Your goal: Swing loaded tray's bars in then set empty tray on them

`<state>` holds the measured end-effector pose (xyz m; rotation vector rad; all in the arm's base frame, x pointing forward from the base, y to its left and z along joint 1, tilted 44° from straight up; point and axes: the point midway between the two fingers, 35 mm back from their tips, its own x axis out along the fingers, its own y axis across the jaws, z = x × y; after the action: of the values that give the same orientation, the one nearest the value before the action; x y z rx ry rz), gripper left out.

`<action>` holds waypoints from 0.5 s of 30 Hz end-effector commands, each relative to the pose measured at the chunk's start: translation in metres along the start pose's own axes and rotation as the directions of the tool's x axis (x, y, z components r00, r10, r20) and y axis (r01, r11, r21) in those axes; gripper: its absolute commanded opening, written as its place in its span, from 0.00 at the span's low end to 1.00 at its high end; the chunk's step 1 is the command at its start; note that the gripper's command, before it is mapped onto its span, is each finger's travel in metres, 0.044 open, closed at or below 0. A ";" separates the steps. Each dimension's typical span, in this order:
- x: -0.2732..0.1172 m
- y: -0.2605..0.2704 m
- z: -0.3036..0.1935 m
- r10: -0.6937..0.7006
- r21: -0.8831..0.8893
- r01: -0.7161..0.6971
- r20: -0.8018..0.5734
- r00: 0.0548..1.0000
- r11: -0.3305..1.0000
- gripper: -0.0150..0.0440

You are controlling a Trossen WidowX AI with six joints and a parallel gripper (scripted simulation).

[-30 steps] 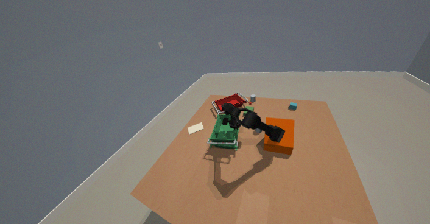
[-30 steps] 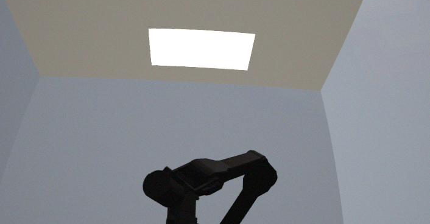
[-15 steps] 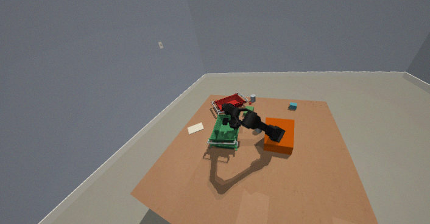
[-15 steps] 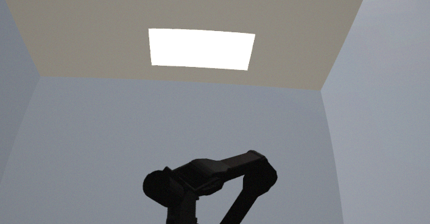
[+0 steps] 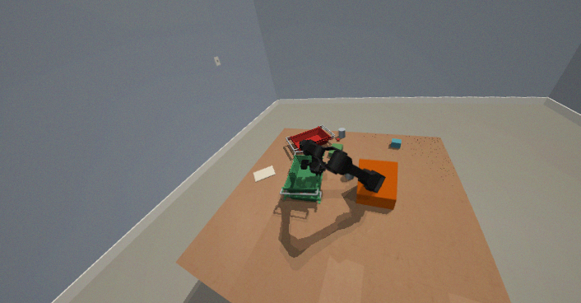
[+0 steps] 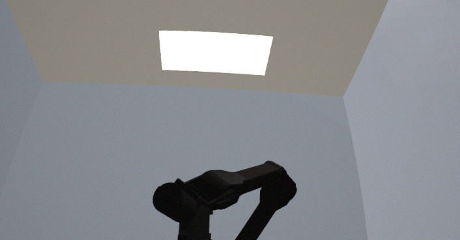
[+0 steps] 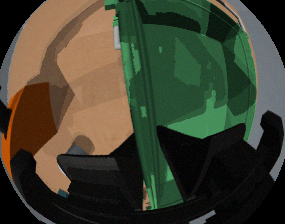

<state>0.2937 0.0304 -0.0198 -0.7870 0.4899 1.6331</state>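
Observation:
The green tray (image 5: 304,181) (image 7: 143,75) is at the centre left in the top view; its visible inside shows no blocks. Its near-end wire bar (image 5: 300,193) shows; the far end is partly hidden by the arm. My gripper (image 5: 316,170) (image 7: 149,131) is shut on its long side wall, one finger inside and one outside. The tray's shadow falls a little apart from it, but its exact height is unclear. The red tray (image 5: 310,138) stands behind it with wire bars at both ends, apparently swung outward. Its load cannot be made out. The exterior view shows only the arm's upper part.
An orange box (image 5: 388,170) (image 7: 35,110) is right of the green tray, under my arm. A grey cylinder (image 5: 349,177) (image 7: 77,150) stands between them. A green block (image 5: 336,147), another grey cylinder (image 5: 341,132) and a blue block (image 5: 396,143) are farther back. A cream card (image 5: 264,174) lies left.

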 end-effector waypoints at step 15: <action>0.014 0.005 0.002 0.022 0.006 -0.022 0.003 1.000 1.000 0.25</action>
<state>0.2940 0.0335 -0.0234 -0.7917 0.4838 1.6238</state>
